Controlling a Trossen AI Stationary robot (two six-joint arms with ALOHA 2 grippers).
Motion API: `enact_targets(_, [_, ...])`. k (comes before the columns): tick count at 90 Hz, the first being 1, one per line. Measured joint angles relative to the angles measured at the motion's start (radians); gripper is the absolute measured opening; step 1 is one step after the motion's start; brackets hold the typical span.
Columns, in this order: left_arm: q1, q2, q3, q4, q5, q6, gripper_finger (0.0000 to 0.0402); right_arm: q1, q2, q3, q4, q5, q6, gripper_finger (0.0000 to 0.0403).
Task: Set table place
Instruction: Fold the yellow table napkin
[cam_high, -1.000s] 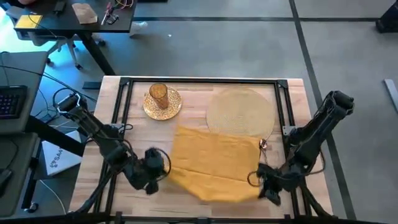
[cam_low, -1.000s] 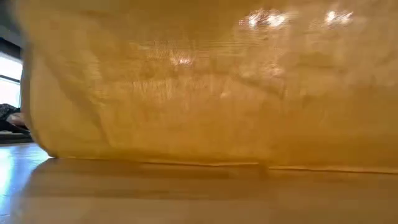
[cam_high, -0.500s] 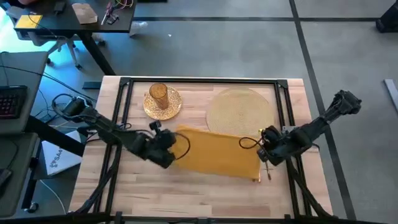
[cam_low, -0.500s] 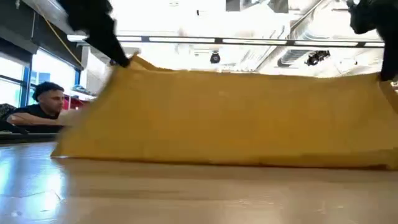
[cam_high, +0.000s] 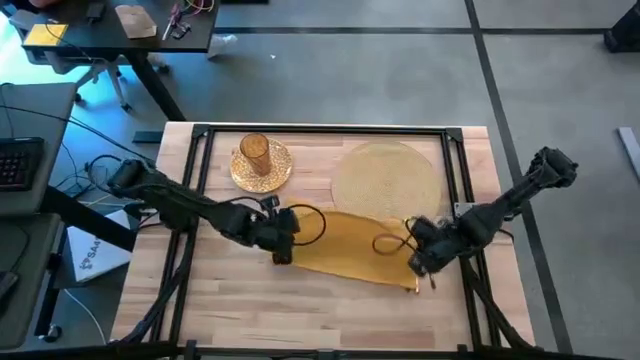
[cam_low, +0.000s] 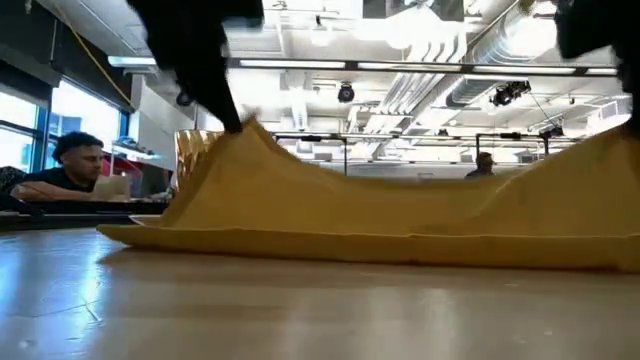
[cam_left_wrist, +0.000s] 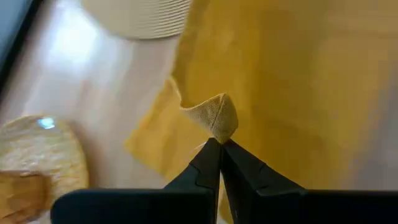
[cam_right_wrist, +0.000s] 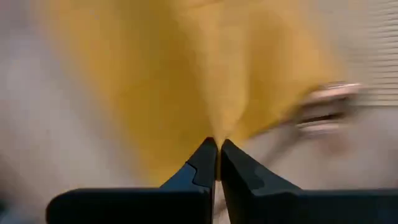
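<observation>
Napkin pinched at both ends

Napkin (cam_high: 345, 245): yellow cloth, lying mid-table (cam_high: 300, 310) on the wood planks, near edge flat, two corners lifted into peaks in the low view. Left gripper (cam_left_wrist: 220, 144): fingers together, clamped on a raised fold at the cloth's left end. Right gripper (cam_right_wrist: 217, 146): fingers together, clamped on the cloth's right end, cloth spreading away ahead of the tips. Placemat (cam_high: 387, 178): round, woven, beyond the napkin, just beside its far edge. Plate (cam_high: 262, 165) with amber glass (cam_high: 255, 151) standing on it: far-left of the napkin, apart from it. Cutlery (cam_high: 430, 281): just beside the right gripper, detail not discernible.
</observation>
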Motion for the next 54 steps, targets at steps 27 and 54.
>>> enact_targets(27, [-0.12,-0.162,-0.013,-0.035,0.542,-0.133,0.0,0.217,0.019,0.001,0.532,-0.207,0.089,0.0])
enact_targets(54, [-0.047,-0.118,-0.058,-0.038,-0.001,-0.051,0.0,0.124,0.023,-0.001,-0.016,0.141,0.278,0.0])
